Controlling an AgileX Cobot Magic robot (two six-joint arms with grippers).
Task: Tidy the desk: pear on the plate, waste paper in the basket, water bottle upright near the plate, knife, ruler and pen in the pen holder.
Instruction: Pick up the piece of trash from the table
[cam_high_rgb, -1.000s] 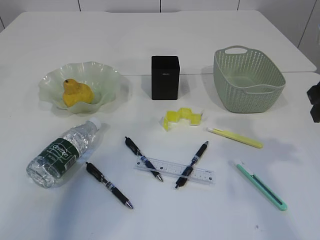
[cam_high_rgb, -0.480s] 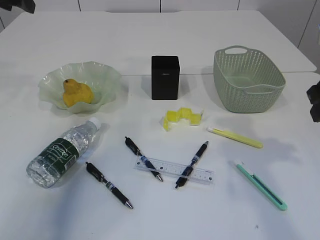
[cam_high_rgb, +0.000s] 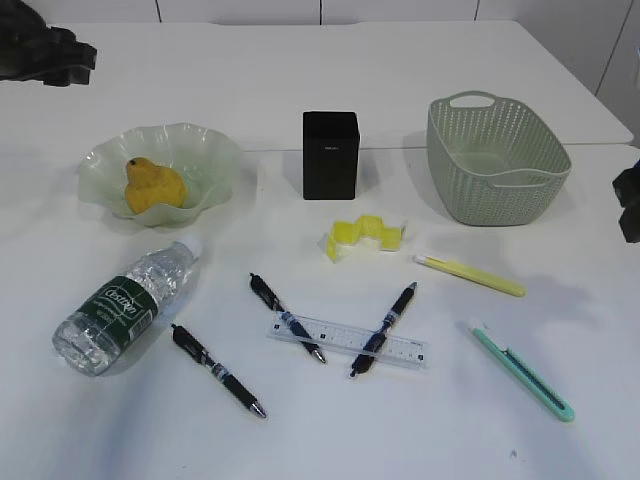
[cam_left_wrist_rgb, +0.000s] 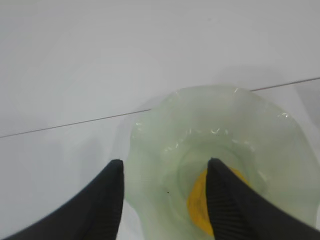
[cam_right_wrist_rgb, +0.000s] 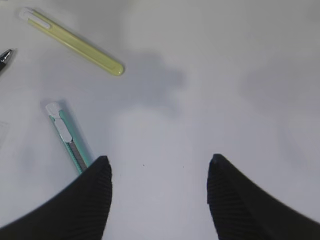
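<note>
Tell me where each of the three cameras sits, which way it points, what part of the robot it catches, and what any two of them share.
Exterior view: raised, slanting down across the desk; arm parts at both edges.
Left wrist view: above the plate, looking down between the open left gripper fingers at the pear.
Right wrist view: on the open right gripper, over the yellow knife and teal knife.
Shared: plate and pear appear in exterior and left wrist views; both knives in exterior and right wrist.
</note>
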